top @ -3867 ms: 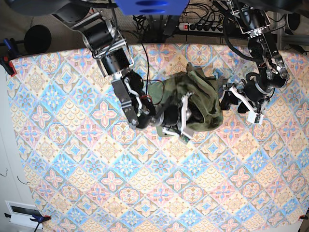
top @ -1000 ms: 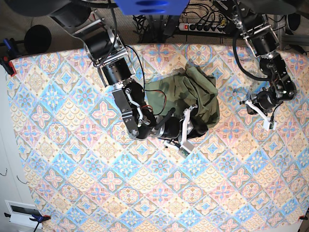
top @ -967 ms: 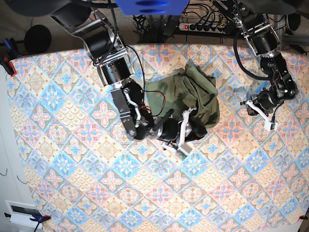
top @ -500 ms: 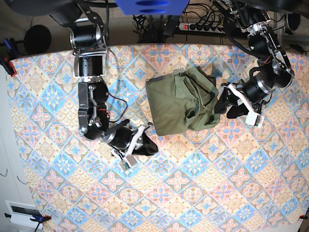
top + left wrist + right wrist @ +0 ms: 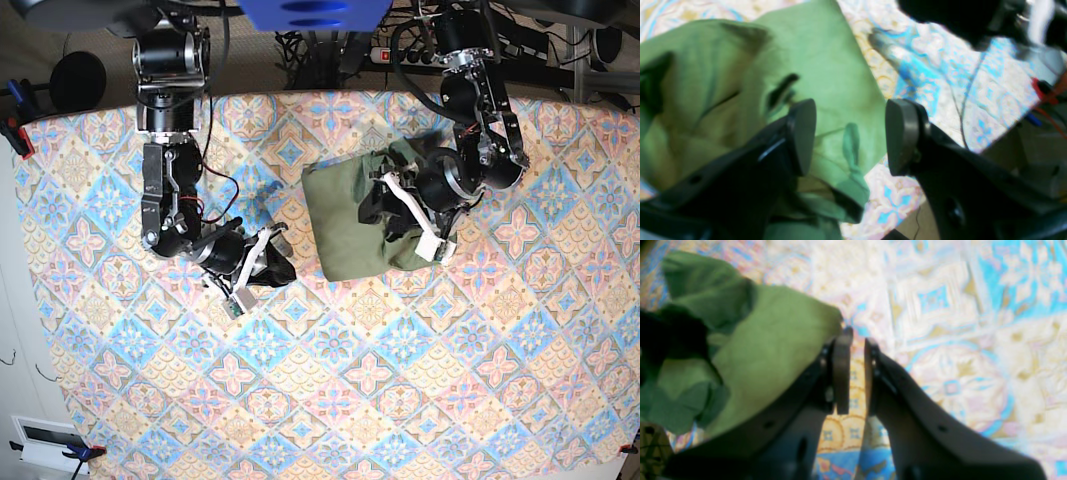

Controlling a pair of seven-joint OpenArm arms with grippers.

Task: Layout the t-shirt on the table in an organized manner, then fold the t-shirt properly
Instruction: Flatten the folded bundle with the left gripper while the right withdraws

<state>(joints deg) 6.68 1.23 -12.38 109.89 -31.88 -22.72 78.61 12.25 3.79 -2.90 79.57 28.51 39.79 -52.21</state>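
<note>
The olive-green t-shirt (image 5: 340,225) lies bunched in a rough square at the middle back of the table (image 5: 400,400). My left gripper (image 5: 375,208) hovers over the shirt's right half. In the left wrist view its jaws (image 5: 850,136) stand part open, with wrinkled t-shirt (image 5: 826,66) below them and nothing between the pads. My right gripper (image 5: 280,268) hovers low over the table, just left of the shirt's front left corner. In the right wrist view its jaws (image 5: 857,373) are almost together, with only table cloth (image 5: 940,306) showing through the slit and the t-shirt (image 5: 773,340) lying to their left.
A power strip (image 5: 410,55) and cables run behind the table's back edge. Clamps grip the cloth at the left edge (image 5: 15,125) and at the front left corner (image 5: 80,452). Patterned cloth stretches across the whole front half.
My right gripper let go of the shirt and drew away to the left. My left arm swung in from the right over the shirt and its jaws closed a little.
</note>
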